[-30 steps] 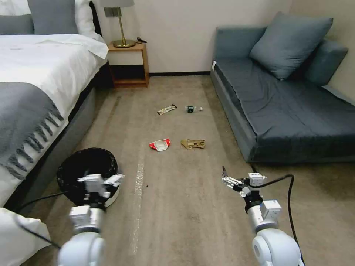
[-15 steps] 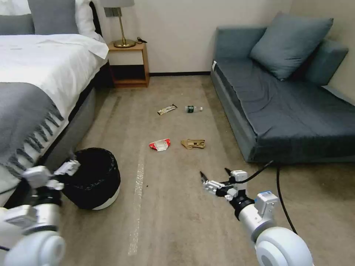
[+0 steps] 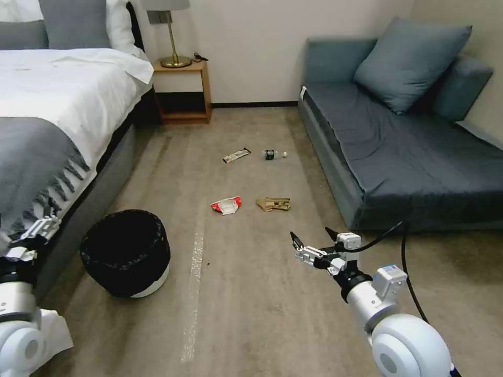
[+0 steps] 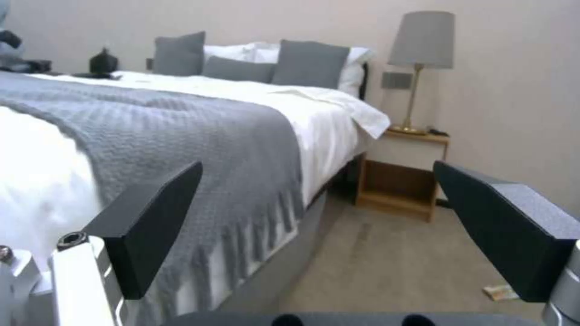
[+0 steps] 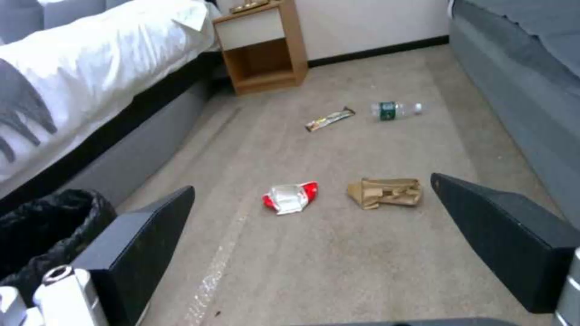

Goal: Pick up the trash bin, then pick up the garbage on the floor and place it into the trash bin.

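Observation:
The trash bin (image 3: pixel 126 252), round and black with a black bag liner and a pale base, stands on the carpet beside the bed. It also appears at the edge of the right wrist view (image 5: pixel 48 226). My left gripper (image 3: pixel 29 240) is open and empty, off to the bin's left against the bed side, and faces along the bed (image 4: pixel 315 170). My right gripper (image 3: pixel 312 243) hovers open over bare carpet, short of the garbage (image 5: pixel 311 183). Ahead lie a red-and-white wrapper (image 3: pixel 226 204) (image 5: pixel 290 198) and brown crumpled paper (image 3: pixel 273 203) (image 5: pixel 385 192). Farther off are a long snack wrapper (image 3: pixel 237 155) (image 5: pixel 329 119) and a small bottle (image 3: pixel 274 154) (image 5: pixel 394 110).
A bed (image 3: pixel 47 131) with a grey throw runs along the left. A wooden nightstand (image 3: pixel 183 89) with a lamp stands at the back wall. A blue sofa (image 3: pixel 408 152) lines the right side. A pale stripe (image 3: pixel 193 283) runs down the carpet between bin and right gripper.
My left arm has swung from above the bin out to the left beside the bed. The right gripper shifted slightly left and stays open. Bin and garbage have not moved.

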`<state>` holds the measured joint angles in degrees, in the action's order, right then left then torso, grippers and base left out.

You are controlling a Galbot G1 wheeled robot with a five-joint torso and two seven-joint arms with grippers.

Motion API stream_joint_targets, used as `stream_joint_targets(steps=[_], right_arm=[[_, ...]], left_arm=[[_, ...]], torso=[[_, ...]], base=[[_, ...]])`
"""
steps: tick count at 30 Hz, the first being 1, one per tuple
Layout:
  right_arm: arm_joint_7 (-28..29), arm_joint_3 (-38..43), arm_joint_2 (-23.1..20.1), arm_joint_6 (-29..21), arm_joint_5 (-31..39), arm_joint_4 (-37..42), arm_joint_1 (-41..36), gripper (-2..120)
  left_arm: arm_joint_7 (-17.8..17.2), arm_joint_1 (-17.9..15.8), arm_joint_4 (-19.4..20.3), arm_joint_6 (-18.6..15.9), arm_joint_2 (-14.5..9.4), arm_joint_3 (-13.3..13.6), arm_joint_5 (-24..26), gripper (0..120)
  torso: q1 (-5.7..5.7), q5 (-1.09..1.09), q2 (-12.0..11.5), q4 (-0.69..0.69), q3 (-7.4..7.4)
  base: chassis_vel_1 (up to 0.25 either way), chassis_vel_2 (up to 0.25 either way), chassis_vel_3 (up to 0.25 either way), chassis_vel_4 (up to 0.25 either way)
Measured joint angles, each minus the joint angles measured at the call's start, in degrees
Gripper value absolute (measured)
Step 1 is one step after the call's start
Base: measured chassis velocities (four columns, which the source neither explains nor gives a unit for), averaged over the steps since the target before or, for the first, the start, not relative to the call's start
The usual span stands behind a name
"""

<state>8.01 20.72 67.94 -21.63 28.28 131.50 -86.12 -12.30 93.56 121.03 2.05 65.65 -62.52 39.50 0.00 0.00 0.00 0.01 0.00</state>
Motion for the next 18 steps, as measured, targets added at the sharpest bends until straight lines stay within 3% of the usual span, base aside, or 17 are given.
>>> stream_joint_targets(steps=[6,9,12,14,18], right_arm=[[0.0,-0.1,0.1,1.1,-0.2,-1.1,0.6,100],[-0.3,-0.1,0.5,2.5,-0.9,-1.9,0.5,100],[-0.4,-0.1,0.9,3.2,-1.6,-2.3,0.3,100],[-0.4,-0.1,1.5,4.6,-3.0,-2.8,-0.2,100],[-0.5,0.0,2.0,5.7,-3.9,-3.0,-0.9,100]], left_arm=[[-4.2,-0.7,-1.8,-4.0,-3.5,-1.6,4.3,95],[-6.2,-1.8,-4.2,-8.5,-7.4,-3.0,9.6,94],[-7.5,-2.5,-5.5,-11.0,-9.2,-3.0,12.5,96],[-9.9,-5.0,-7.7,-15.9,-11.5,-1.9,17.7,97],[-11.7,-7.5,-9.8,-19.9,-12.3,0.2,21.5,97]], torso=[[0.0,0.0,0.0,0.0,0.0],[0.0,0.01,0.0,0.0,0.0],[0.0,-0.01,0.0,0.0,0.0],[0.0,0.0,0.0,-0.01,0.0],[0.0,0.0,0.0,-0.02,0.0]], base=[[0.0,0.0,0.0,0.0],[0.0,0.0,0.0,0.0],[0.0,0.0,0.0,0.0],[0.0,0.0,0.0,0.0],[0.0,0.0,0.0,0.0]])
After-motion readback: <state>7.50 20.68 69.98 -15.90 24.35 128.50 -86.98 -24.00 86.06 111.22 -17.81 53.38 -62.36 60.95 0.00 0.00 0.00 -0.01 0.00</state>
